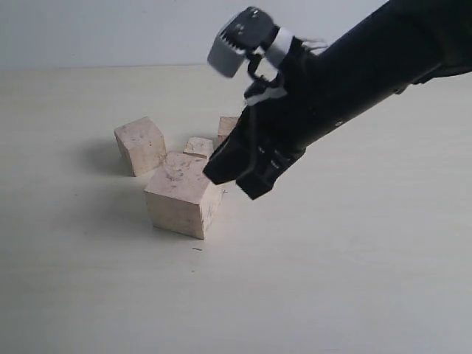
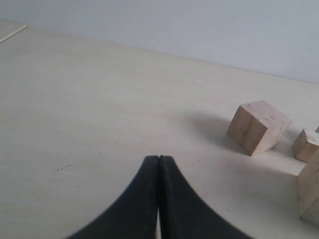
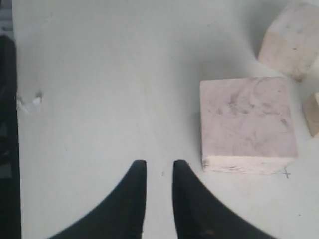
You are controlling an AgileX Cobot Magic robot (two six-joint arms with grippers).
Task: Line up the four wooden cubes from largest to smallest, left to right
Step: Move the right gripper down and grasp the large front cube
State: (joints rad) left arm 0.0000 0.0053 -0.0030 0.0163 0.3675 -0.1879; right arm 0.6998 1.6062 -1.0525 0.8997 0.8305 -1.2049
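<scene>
**Pale desk, clustered cubes, two empty claws**

A pale, matt desk (image 1: 354, 280) runs back to a plain light wall (image 1: 110, 29); their meeting line is the only desk edge seen in the exterior view. The four wooden cubes sit in a loose cluster left of centre, not in a row. The largest cube (image 1: 183, 195) stands nearest the camera, turned so that one corner faces forward. The second cube (image 1: 140, 145) stands behind it to the left, apart from it. A small cube (image 1: 198, 147) lies just behind the largest. The fourth cube (image 1: 227, 129) is farther back and partly hidden by the right arm (image 1: 354, 81), so its size cannot be judged.

The right claw (image 3: 159, 167) points down at bare desk just beside the largest cube's right side, without touching it. Its jaws stand narrowly apart with nothing between them. The left claw (image 2: 159, 159) is over bare desk well to the left of the cluster, its tips pressed together and empty.

Bare desk extends widely in front of the cluster and to both sides.
</scene>
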